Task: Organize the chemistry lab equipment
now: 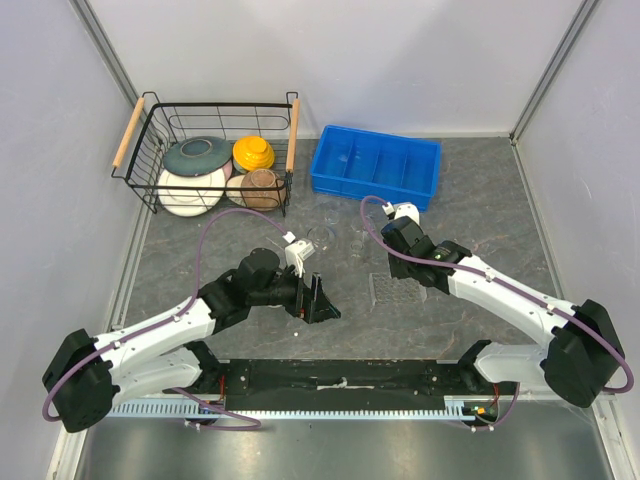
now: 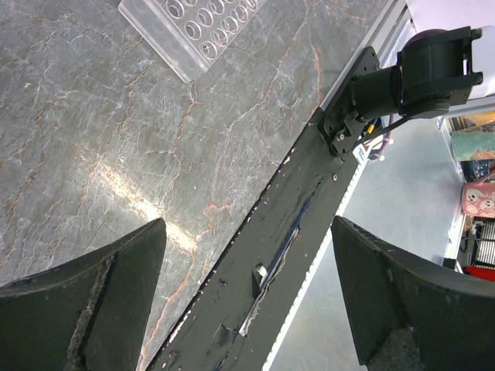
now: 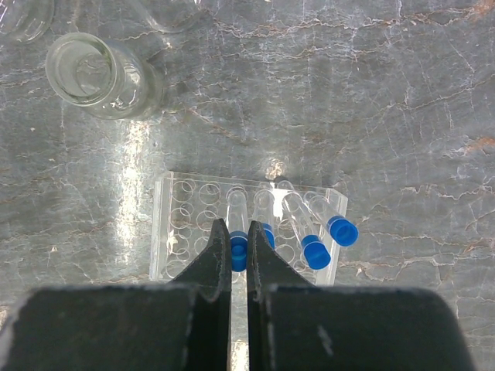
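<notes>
The right claw [image 3: 238, 229] is closed on the blue cap of a tube [image 3: 236, 202] that stands in the clear rack [image 3: 176, 224], low in the middle of its wrist frame. A glass flask [image 3: 97, 73] sits at the upper left. The left claw [image 2: 247, 224] gapes wide and empty above the desk [image 2: 93, 139].

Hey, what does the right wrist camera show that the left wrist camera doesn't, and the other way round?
Only the right wrist view: the right gripper shut on a blue-capped tube, more capped tubes beside it, and a glass flask. Only the left wrist view: the open left gripper, the black base rail and an arm base. Both: the clear rack and the grey table.
</notes>
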Robot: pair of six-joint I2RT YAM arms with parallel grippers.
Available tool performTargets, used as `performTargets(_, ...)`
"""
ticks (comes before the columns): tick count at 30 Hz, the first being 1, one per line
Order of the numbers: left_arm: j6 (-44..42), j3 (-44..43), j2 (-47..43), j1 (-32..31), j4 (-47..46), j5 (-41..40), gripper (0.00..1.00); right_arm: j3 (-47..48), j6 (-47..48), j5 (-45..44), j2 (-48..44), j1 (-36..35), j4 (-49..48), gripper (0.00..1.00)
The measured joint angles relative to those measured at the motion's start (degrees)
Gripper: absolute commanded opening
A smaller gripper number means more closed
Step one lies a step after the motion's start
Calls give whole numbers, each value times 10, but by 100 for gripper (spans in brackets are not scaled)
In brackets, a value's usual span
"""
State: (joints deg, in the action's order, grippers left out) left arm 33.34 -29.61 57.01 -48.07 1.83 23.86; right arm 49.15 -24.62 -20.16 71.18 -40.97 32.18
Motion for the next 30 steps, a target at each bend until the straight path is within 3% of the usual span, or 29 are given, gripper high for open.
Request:
performTargets(3,0,0,0,0,0,0,93,0,3,2,0,0,0,2)
performTargets(7,0,0,2,0,0,0,93,0,5,3,0,0,0,19)
performTargets(13,0,0,7,0,0,0,93,0,7,7,0,0,0,28)
performTargets(30,0,0,15,0,0,0,93,0,9,10,0,0,6,35)
